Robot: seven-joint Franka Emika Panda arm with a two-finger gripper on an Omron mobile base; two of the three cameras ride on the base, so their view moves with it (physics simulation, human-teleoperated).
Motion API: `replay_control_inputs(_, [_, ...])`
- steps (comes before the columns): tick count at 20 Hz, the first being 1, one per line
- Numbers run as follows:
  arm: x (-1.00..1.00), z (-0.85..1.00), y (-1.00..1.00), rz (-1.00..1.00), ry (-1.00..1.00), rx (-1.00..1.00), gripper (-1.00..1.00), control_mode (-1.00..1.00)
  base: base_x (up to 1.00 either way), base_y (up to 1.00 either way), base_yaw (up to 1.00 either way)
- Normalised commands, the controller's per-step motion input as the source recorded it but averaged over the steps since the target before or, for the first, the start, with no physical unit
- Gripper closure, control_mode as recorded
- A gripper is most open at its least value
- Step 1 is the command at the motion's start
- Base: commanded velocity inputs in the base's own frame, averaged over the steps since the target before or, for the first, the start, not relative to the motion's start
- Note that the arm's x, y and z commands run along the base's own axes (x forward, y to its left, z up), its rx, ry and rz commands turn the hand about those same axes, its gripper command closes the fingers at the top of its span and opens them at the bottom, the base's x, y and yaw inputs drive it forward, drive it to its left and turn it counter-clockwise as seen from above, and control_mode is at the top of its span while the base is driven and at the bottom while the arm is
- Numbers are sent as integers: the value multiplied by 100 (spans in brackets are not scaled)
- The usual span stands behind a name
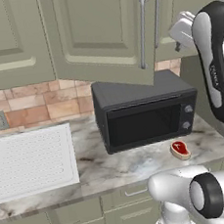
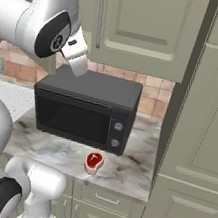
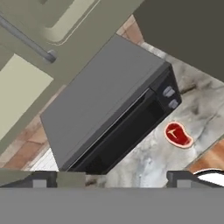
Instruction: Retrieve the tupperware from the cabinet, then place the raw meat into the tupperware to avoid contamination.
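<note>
The raw meat [image 1: 179,149], a small red steak with a tan rim, lies on the marble counter [image 1: 120,164] in front of the microwave's right end, and appears too as the meat [image 2: 93,161] and the meat [image 3: 178,134]. The sage-green cabinet [image 1: 102,29] hangs above the microwave. One of its doors [image 2: 146,26] looks swung out a little, and its inside is hidden. The tupperware is out of view. My gripper [image 3: 111,180] is open and empty, its tips wide apart. My hand [image 1: 182,29] hovers high beside the cabinet handles [image 1: 144,31], above the microwave.
A black microwave [image 1: 144,115] stands on the counter under the cabinet. A large white ridged drainboard [image 1: 31,162] lies at the left. A tall sage-green panel unit [image 2: 204,128] closes the counter's right end. Drawers [image 2: 107,199] run below the counter edge.
</note>
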Motion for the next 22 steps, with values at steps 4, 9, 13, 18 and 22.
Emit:
replay_control_inputs(4, [42,-12,-9,1,4,33,-100,-100,0,0,0])
replay_control_inputs(9, [53,-4,-1,1,10,34,-100,-100,0,0,0])
replay_control_inputs(13, [39,0,4,4,13,25,-100,-100,0,0,0])
replay_control_inputs(18, [35,1,17,10,8,6,-100,-100,0,0,0])
replay_control_inputs(22, [25,0,20,12,4,0,-100,-100,0,0,0])
